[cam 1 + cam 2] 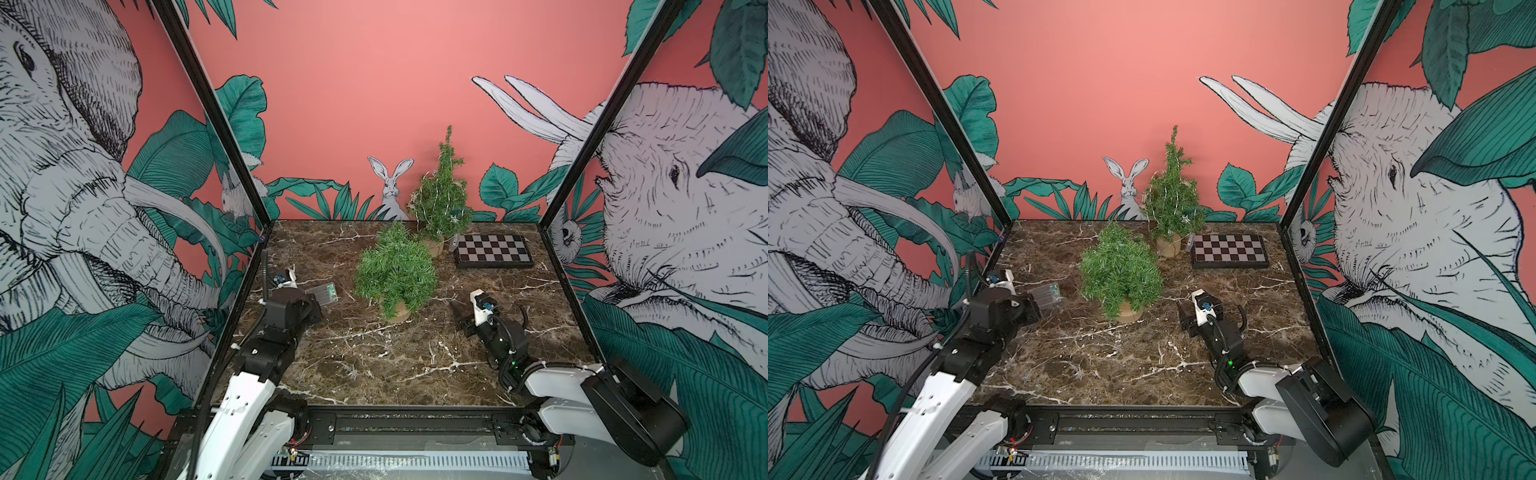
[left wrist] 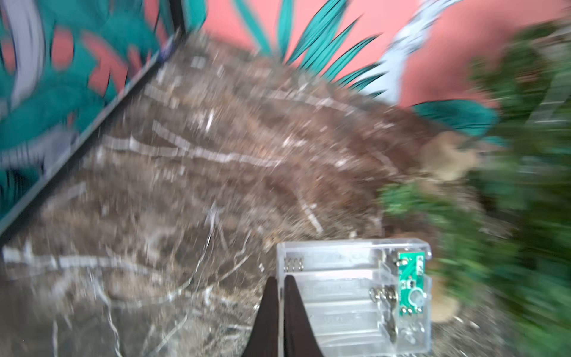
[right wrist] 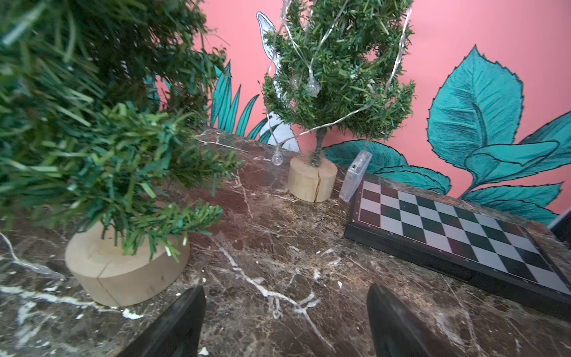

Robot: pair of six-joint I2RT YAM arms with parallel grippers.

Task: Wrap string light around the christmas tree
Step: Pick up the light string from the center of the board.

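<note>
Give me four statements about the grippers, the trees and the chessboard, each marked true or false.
1. The left gripper is shut on the clear battery box. True.
2. A string light hangs on the far tree. True.
3. The right gripper holds the string light. False: it is open and empty.
4. The chessboard lies left of the near tree. False: it lies to its right, beside the far tree.
</note>
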